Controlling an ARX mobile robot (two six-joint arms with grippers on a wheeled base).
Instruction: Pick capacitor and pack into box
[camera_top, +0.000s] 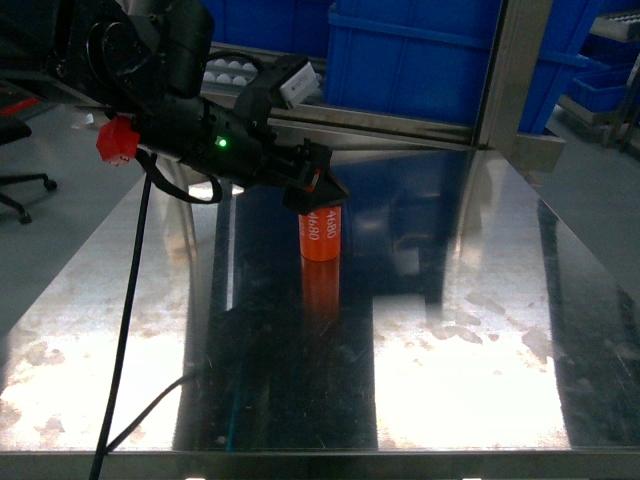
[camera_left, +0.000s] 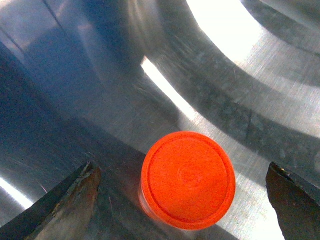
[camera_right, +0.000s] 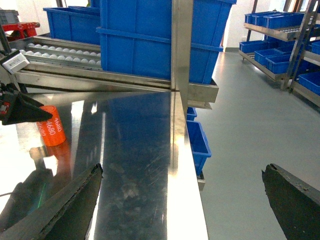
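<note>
Head view: the left gripper hangs directly over the orange capacitor, which stands upright on the steel table. For a sound grasp, lower the arm straight down until the fingers flank the cylinder wall, then close evenly so the part does not tip. The box is not in view.

Left wrist view: the capacitor sits about midway between the two fingertips. The jaws are spread wide and touch nothing; keep the part centred when closing.

Right wrist view: the right gripper is spread wide and holds nothing, at the table edge, well apart from the capacitor. Blue bins stand behind the table.
</note>
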